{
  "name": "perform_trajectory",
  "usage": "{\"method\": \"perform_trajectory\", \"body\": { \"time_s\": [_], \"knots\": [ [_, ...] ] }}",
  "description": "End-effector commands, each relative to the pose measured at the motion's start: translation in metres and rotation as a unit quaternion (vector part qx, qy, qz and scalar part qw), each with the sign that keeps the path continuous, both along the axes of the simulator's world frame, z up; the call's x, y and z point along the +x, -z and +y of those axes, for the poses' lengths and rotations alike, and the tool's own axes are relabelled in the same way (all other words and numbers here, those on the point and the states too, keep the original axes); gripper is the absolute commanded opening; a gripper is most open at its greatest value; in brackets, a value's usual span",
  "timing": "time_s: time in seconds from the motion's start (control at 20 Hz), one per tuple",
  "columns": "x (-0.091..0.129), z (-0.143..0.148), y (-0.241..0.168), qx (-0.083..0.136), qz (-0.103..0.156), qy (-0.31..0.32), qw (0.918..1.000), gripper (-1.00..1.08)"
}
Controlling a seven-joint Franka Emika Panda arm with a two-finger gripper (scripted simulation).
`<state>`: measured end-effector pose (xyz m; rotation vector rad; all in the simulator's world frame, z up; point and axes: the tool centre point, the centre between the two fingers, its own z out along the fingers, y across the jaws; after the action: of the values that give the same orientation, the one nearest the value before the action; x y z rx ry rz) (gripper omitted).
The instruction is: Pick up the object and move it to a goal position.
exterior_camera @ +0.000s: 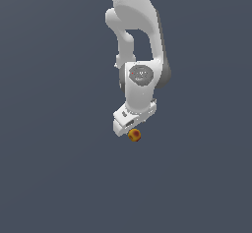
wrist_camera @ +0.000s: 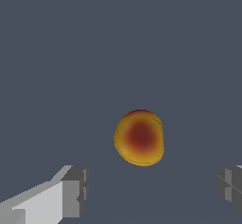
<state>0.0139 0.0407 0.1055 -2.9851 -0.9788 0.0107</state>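
The object is a tiny orange-yellow ball with dark red spots [exterior_camera: 134, 135]. In the exterior view it shows just below the white hand of my arm. In the wrist view the ball [wrist_camera: 140, 137] lies on the grey floor, beyond the line between my two fingertips. My gripper [wrist_camera: 151, 190] is open, its jaws spread wide with one grey fingertip [wrist_camera: 75, 190] on each side of the picture. It holds nothing. In the exterior view the fingers are hidden behind the hand, and the gripper [exterior_camera: 129, 127] hangs right over the ball.
A plain dark grey floor [exterior_camera: 54, 168] fills both views. The white arm [exterior_camera: 135, 25] comes down from the top of the exterior view. No goal marker shows.
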Motion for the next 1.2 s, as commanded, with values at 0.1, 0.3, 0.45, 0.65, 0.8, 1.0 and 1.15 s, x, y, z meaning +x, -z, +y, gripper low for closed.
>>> {"method": "perform_trajectory", "body": {
  "time_s": [0.1, 0.3, 0.45, 0.65, 0.8, 1.0, 1.15],
  "knots": [
    [0.003, 0.001, 0.011, 0.001, -0.002, -0.043, 0.9991, 1.0],
    [0.005, 0.002, 0.017, 0.001, -0.003, -0.067, 0.9977, 1.0],
    [0.006, 0.002, 0.02, 0.001, -0.003, -0.077, 0.997, 1.0],
    [0.006, 0.002, 0.021, 0.001, -0.003, -0.078, 0.997, 1.0],
    [0.005, 0.002, 0.024, 0.001, -0.003, -0.078, 0.997, 1.0],
    [0.005, 0.002, 0.039, 0.001, -0.003, -0.079, 0.9969, 1.0],
    [0.004, 0.002, 0.056, 0.001, -0.003, -0.08, 0.9968, 1.0]
  ]
}}
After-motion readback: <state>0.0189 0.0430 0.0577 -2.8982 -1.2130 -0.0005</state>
